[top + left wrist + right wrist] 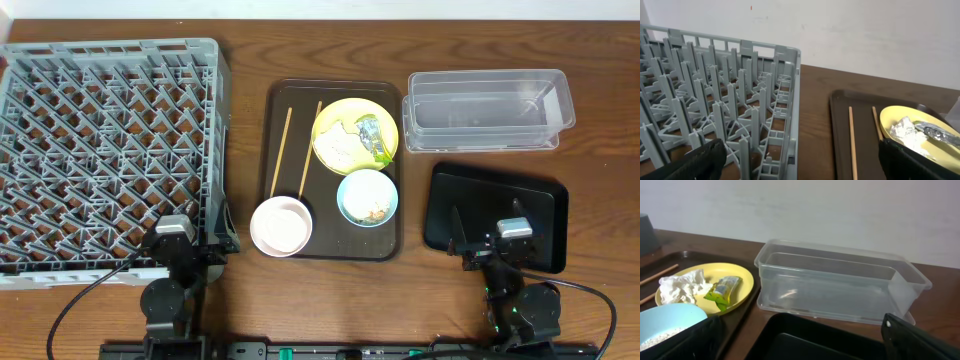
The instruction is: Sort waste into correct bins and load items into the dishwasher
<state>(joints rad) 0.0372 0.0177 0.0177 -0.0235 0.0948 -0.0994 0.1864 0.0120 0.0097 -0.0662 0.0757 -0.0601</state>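
Observation:
The yellow plate [355, 135] on the brown tray holds a crumpled white napkin [338, 145] and a yellow-green wrapper [372, 139]; both show in the right wrist view, napkin [682, 287], wrapper [722, 291]. The blue bowl [367, 197] holds rice crumbs [376, 211]. The white bowl [281, 226] sits at the tray's front left. Chopsticks [282, 150] lie at the tray's left. The grey dish rack [105, 150] is at left. The clear tub [487, 110] and black tray [497, 215] are at right. My left gripper [172, 240] is open at the rack's front corner. My right gripper [512, 240] is open over the black tray.
The dark brown tray [335, 250] lies mid-table between rack and bins. Cables run from both arm bases along the front edge. A pale wall stands behind the table.

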